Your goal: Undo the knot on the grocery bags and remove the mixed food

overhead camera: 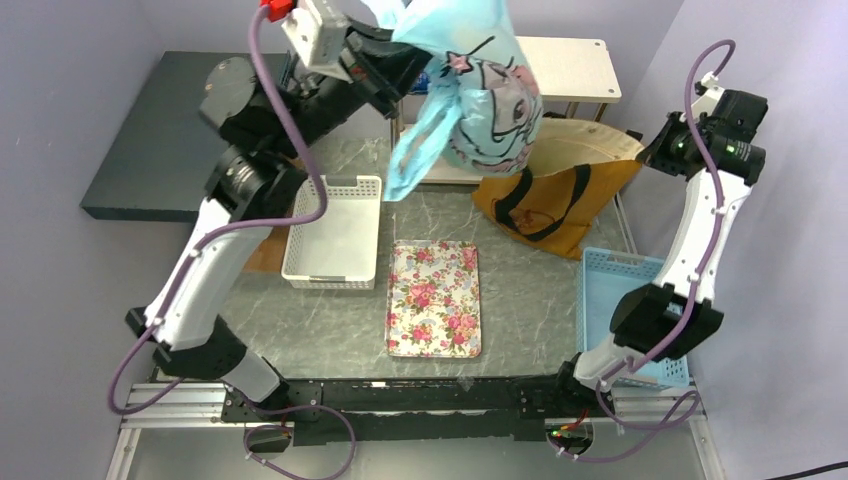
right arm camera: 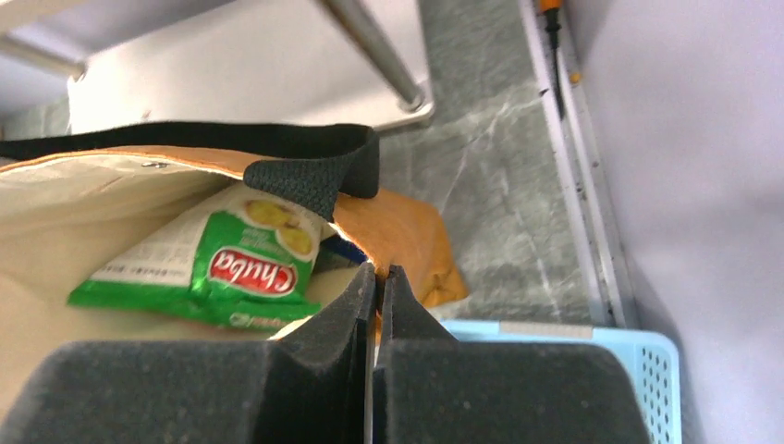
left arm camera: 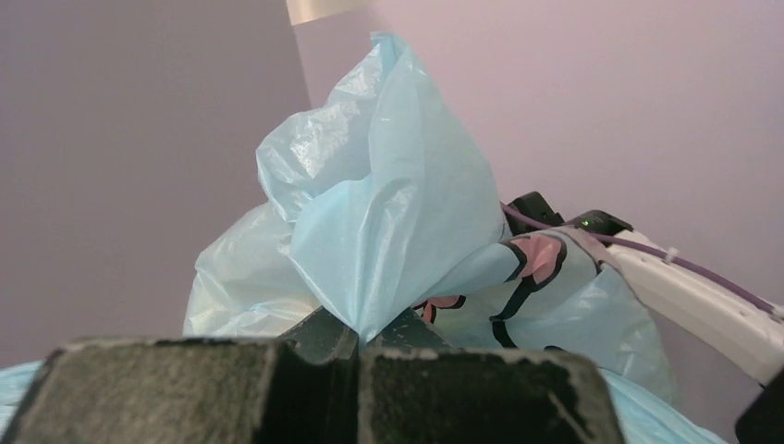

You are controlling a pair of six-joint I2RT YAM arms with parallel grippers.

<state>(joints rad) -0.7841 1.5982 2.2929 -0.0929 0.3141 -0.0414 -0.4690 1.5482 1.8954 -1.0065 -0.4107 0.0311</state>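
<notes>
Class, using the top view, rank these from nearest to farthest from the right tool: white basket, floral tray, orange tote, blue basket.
1. orange tote, right rear, at the right tool
2. blue basket, near right
3. floral tray, centre
4. white basket, left

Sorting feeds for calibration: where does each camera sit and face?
Top external: above, behind the bases, looking down; both arms show.
Left wrist: on the left end effector, facing the wall; its fingers pinch the blue plastic bag.
Right wrist: on the right end effector, looking past its fingers into the tote at a Chuba chip bag.
Shared: top and left wrist show that bag.
</notes>
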